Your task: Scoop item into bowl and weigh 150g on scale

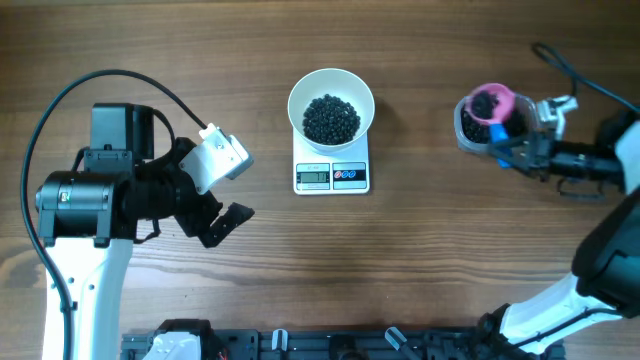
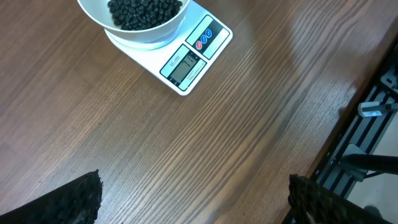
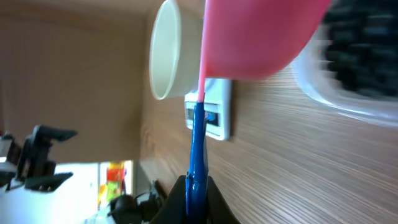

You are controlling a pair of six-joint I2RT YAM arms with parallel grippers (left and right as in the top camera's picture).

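Observation:
A white bowl [image 1: 301, 98] stands on the small white scale [image 1: 332, 176] at the table's middle back, with a heap of the black item [image 1: 331, 118] inside it. At the far right my right gripper [image 1: 528, 152] is shut on the blue handle [image 3: 198, 149] of a pink scoop [image 1: 491, 101]. The scoop carries some beads and hangs over a clear tub [image 1: 466, 132] of more beads. My left gripper [image 1: 225, 222] stands open over bare wood, left and in front of the scale. In the left wrist view, bowl [image 2: 143, 34] and scale [image 2: 186, 62] lie ahead of the empty gripper [image 2: 196, 199].
A black rail [image 1: 340, 345] with fittings runs along the table's front edge. A dark cable [image 1: 570, 70] loops behind the right arm. In the right wrist view the bowl [image 3: 165, 50] and scale [image 3: 214, 115] sit beyond the scoop [image 3: 255, 37], and the tub [image 3: 354, 62] is beside it.

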